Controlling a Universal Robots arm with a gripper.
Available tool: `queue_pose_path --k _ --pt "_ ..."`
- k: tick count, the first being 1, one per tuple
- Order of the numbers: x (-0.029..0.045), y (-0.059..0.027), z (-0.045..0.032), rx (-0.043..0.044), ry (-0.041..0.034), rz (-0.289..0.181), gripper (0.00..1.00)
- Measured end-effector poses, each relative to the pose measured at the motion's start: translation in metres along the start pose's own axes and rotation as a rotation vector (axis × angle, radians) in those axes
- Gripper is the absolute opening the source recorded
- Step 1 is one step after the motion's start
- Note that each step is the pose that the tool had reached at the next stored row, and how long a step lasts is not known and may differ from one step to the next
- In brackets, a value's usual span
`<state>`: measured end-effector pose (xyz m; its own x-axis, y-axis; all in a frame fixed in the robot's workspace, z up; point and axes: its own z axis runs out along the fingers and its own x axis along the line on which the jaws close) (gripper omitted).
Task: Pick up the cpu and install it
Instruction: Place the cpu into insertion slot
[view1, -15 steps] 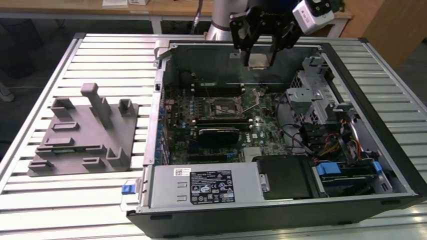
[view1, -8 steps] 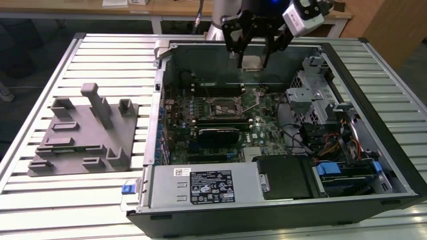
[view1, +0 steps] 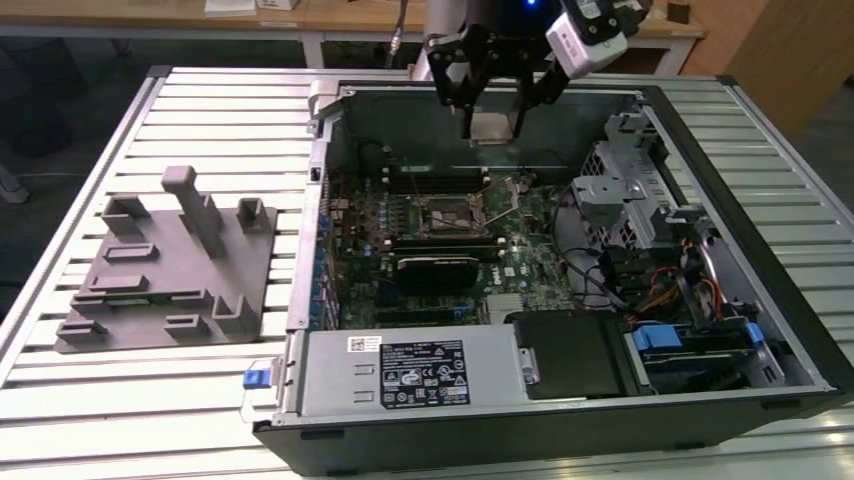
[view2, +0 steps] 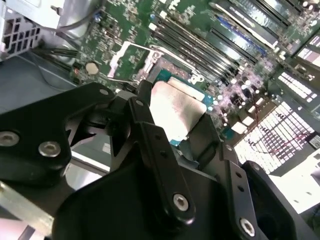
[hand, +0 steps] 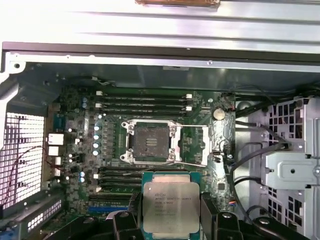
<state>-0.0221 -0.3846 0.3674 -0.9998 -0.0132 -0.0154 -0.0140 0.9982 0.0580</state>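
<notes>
Right now hangs high over the open computer case (view1: 694, 108), close to its far wall in the exterior view, with the black gripper (view1: 491, 132) pointing straight down. Clamps the cpu (hand: 170, 205) by two opposite edges between dark, bolted fingers (hand: 207, 218), drawn in just to the chip's width. Carries it flat and level with the metal lid facing up toward the wrist, lifted well clear of the motherboard (hand: 75, 150) and touching nothing but the pads.

Looks square and thin in both wrist views: a silvery-beige lid, matte and faintly smudged, with stepped shoulders and small dark print, edged by a narrow green rim. Sits apart from the socket (hand: 150, 142), not seated. Shows up in the second wrist view (view2: 177, 112) as a pale sheet wedged between angular black links.

Below, takes in the socket's dark square contact field inside a bright metal frame, with a thin wire lever (hand: 185, 164) lying beside it. Nearby, long black memory slots (hand: 145, 102) in parallel rows on the green board, and grey sheet-metal walls around. Off to the exterior view's left, a grey plastic tray (view1: 160, 270) with upright posts on the pale slatted table (view1: 80, 400).
</notes>
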Motion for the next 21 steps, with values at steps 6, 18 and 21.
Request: queue_pose_path --k 6,18,21 --pt "0.0113 0.0005 0.0011 0.0003 -0.0017 0.027 0.54" --pt "0.0121 0.0002 0.0075 0.0382 -0.0123 0.145 0.54" --pt "0.0121 0.0001 0.0088 0.0618 -0.0137 0.144 0.54"
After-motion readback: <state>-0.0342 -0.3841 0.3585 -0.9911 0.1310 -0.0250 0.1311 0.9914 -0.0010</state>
